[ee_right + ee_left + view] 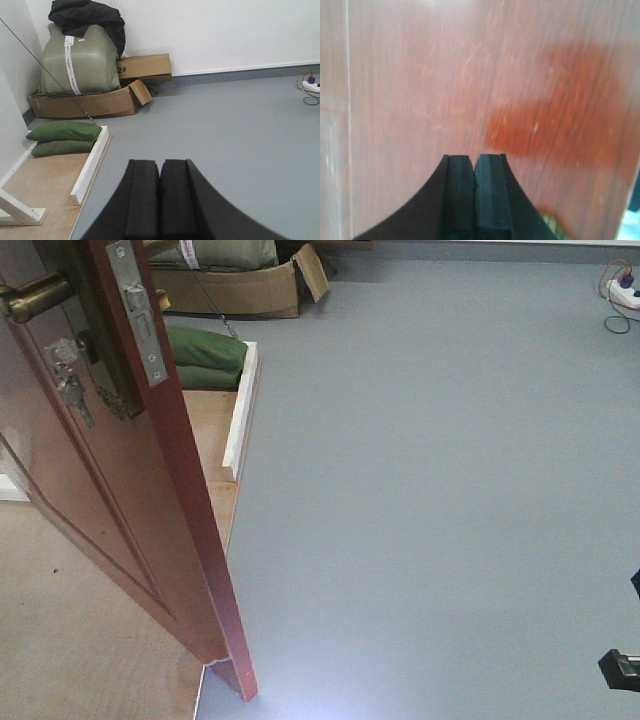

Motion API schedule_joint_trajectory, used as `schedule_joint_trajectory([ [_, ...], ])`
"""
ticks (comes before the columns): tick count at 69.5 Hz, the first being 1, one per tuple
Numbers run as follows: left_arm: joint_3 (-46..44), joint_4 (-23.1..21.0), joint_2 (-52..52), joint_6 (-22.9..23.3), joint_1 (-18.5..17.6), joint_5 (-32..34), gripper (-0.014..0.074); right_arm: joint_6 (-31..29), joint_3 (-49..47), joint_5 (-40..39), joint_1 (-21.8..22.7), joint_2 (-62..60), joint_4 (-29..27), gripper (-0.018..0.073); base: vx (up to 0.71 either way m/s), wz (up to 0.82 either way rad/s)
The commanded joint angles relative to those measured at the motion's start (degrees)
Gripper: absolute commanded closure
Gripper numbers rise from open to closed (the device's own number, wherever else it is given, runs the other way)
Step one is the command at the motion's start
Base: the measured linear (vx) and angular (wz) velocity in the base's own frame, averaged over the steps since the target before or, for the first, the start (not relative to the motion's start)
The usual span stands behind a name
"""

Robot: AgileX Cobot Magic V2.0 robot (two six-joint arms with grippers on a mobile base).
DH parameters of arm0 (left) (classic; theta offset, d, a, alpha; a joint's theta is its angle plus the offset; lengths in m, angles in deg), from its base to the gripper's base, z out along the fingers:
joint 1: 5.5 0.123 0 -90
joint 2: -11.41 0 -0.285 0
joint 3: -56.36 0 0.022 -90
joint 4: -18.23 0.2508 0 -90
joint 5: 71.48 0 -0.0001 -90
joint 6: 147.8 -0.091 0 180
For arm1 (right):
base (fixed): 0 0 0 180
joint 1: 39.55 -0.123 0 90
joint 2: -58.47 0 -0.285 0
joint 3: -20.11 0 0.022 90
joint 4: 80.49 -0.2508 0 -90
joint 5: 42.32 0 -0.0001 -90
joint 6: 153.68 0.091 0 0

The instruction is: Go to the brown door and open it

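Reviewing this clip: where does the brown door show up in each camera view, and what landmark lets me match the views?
Front: door fills the left side, standing open, latch edge toward the camera.
Left wrist: door fills the frame behind the shut left gripper.
Right wrist: not in view.
Shared landmark: green bags beside the white beam, upper left in front, left in right wrist.
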Motion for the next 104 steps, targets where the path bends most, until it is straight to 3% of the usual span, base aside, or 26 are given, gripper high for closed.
schedule_joint_trajectory([
  [1, -1.52, -5.48, -0.80, 0.18, -0.29, -1.76, 0.0586, -0.51, 0.11, -4.58, -0.06, -0.49, 0.27, 0.0559, 0.00, 0.00],
  [104, -1.52, -5.48, -0.81, 0.13, -0.29, -1.76, 0.0586, -0.51, 0.11, -4.58, -0.06, -0.49, 0.27, 0.0559, 0.01, -0.01],
])
